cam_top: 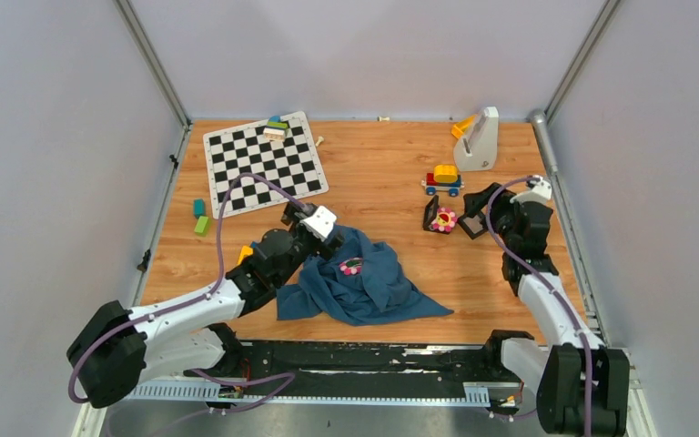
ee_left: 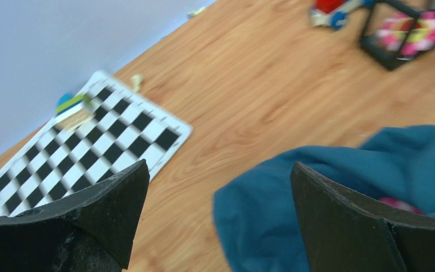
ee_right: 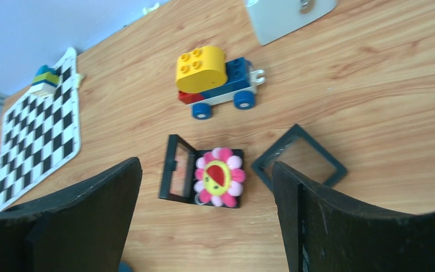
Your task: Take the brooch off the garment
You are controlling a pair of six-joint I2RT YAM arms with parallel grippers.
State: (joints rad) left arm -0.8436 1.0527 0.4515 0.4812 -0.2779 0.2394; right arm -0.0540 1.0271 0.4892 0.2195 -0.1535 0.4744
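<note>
The brooch (ee_right: 220, 177) lies in an open black box (ee_right: 239, 153), well apart from the blue garment (cam_top: 373, 291). The right claw (ee_right: 205, 164) hangs released above it, and the left claw (ee_left: 220, 165) gapes at the garment's edge. A careless retreat could clip the box and spill the brooch.

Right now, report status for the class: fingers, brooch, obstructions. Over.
Left fingers open over garment. Right fingers open, empty. Brooch off garment, on black case. Toy car just beyond.
</note>
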